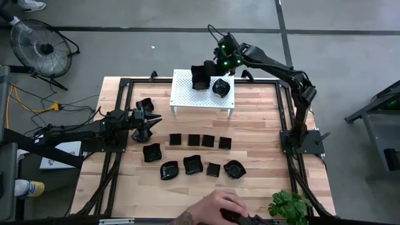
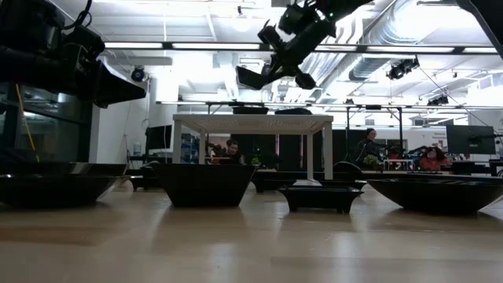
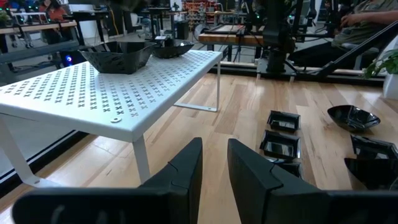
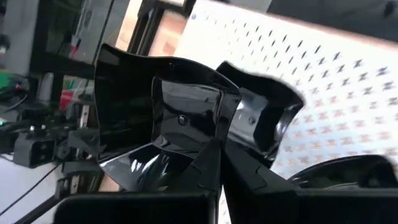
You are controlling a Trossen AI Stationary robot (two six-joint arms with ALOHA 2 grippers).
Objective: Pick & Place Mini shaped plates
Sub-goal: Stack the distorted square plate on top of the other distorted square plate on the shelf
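Nearest the right wrist camera, a glossy black wavy-rimmed plate (image 4: 168, 118) sits pinched at its rim between the right gripper's (image 4: 219, 163) two dark fingers, its hollow facing the lens. From above, that gripper (image 1: 215, 67) hangs over the white perforated stand (image 1: 185, 94) at about 12 o'clock on the table (image 1: 262, 144), with the held plate (image 1: 201, 76) above the stand's rear edge. A second rounder plate (image 1: 220, 87) already rests on the stand just beside it, toward 3 o'clock.

Out from there, a row of four flat square plates (image 1: 200, 140) lies near the table's middle, at 6 o'clock from the stand. A second, looser row of larger dishes (image 1: 192, 165) lies beyond them toward the front edge, with bare wood on either side. The stand's front edge is bare too.

The left gripper (image 1: 149, 120) waits at 9 o'clock, above the table's left side, its fingers spread slightly apart and holding nothing; two more plates (image 1: 145, 106) lie close around it. A person's hand (image 1: 220, 206) rests at the front edge at 6 o'clock, beside a small green plant (image 1: 289, 205).
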